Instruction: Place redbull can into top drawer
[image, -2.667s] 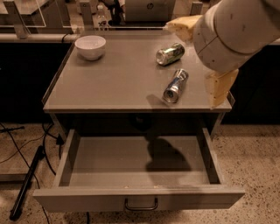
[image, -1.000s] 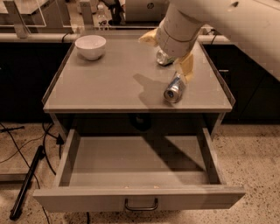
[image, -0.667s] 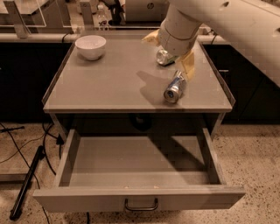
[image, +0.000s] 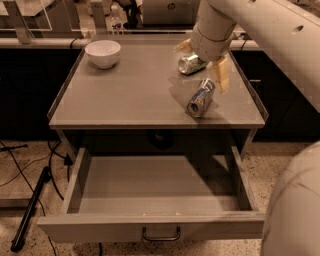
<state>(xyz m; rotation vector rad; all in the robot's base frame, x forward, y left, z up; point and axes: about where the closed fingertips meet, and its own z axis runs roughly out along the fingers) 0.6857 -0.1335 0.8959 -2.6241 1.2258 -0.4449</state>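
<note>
The redbull can (image: 201, 97), slim and silver-blue, lies on its side on the right part of the table top (image: 130, 95). The top drawer (image: 150, 226) is pulled wide open below the table, and its inside is bare. Its dark bar handle (image: 161, 234) is at the centre of the front panel. My gripper (image: 202, 61) hangs over the back right of the table, open and holding nothing. One yellowish finger (image: 221, 75) is just above and right of the redbull can. The other finger (image: 182, 46) is beyond the greenish can.
A stubbier greenish can (image: 191, 64) lies on its side just behind the redbull can. A white bowl (image: 103, 52) stands at the back left of the table. My arm's white shell (image: 295, 210) fills the lower right. Cables (image: 30, 200) lie on the floor at left.
My arm has swung in from the right over the two cans, then shifted slightly right. Both cans and the drawer have not moved.
</note>
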